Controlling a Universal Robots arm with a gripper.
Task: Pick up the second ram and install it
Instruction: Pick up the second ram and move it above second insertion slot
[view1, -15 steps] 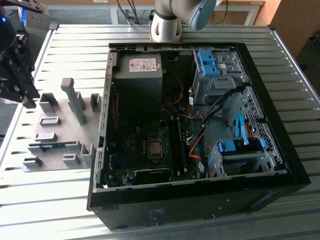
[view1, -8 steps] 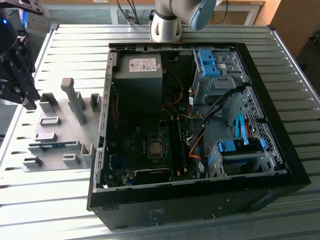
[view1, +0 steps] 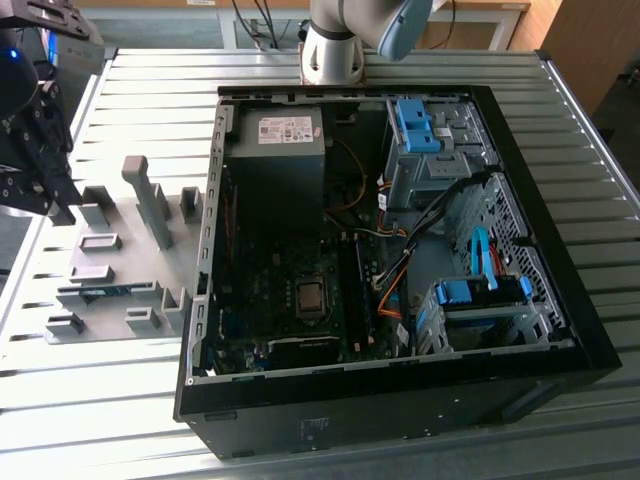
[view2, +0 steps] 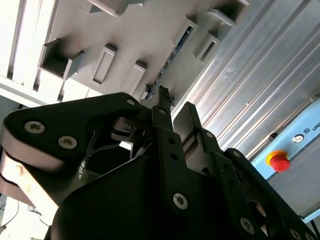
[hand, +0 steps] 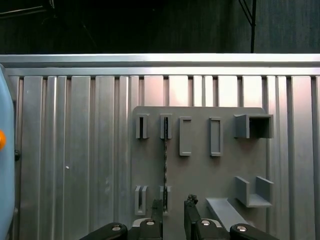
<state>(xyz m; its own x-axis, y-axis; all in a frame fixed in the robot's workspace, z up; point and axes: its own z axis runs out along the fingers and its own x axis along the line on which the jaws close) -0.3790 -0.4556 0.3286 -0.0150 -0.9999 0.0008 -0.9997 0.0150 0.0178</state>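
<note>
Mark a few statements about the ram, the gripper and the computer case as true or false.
1. The second ram stands in the grey fixture plate. True.
2. The gripper is shut on the ram. False: it is open and holds nothing.
3. The computer case is open, its motherboard showing. True.
4. The fixture plate lies on the exterior view's right of the case. False: it lies on the left.
</note>
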